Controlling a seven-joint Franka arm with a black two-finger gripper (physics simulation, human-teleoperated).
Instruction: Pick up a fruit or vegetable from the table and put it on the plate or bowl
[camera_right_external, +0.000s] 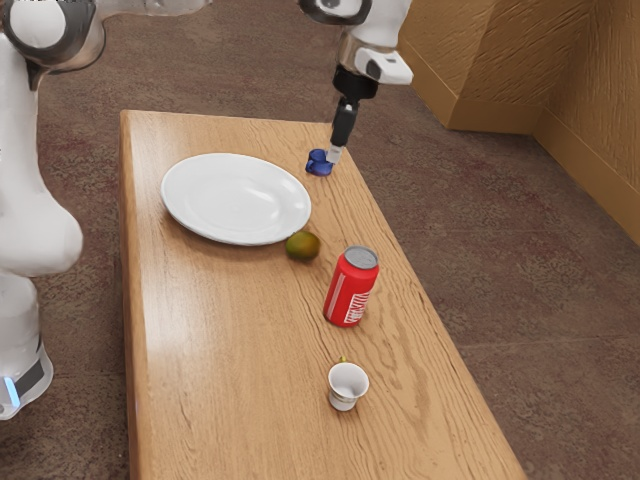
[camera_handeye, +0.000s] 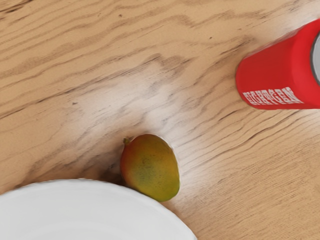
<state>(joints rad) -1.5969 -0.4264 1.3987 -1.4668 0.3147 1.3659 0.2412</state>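
Observation:
A small green-orange mango (camera_right_external: 303, 245) lies on the wooden table, touching the near rim of a white plate (camera_right_external: 235, 197). The wrist view looks down on the same mango (camera_handeye: 150, 166) beside the plate's rim (camera_handeye: 75, 212). My black gripper (camera_right_external: 335, 152) hangs from the arm at the far side of the table. It points down, well away from the mango, and holds nothing that I can see.
A red soda can (camera_right_external: 351, 287) (camera_handeye: 280, 70) stands just right of the mango. A small blue object (camera_right_external: 319, 163) lies by the gripper's tip. A white cup (camera_right_external: 347, 385) sits near the front. The table's edge (camera_right_external: 400, 250) runs close to the can.

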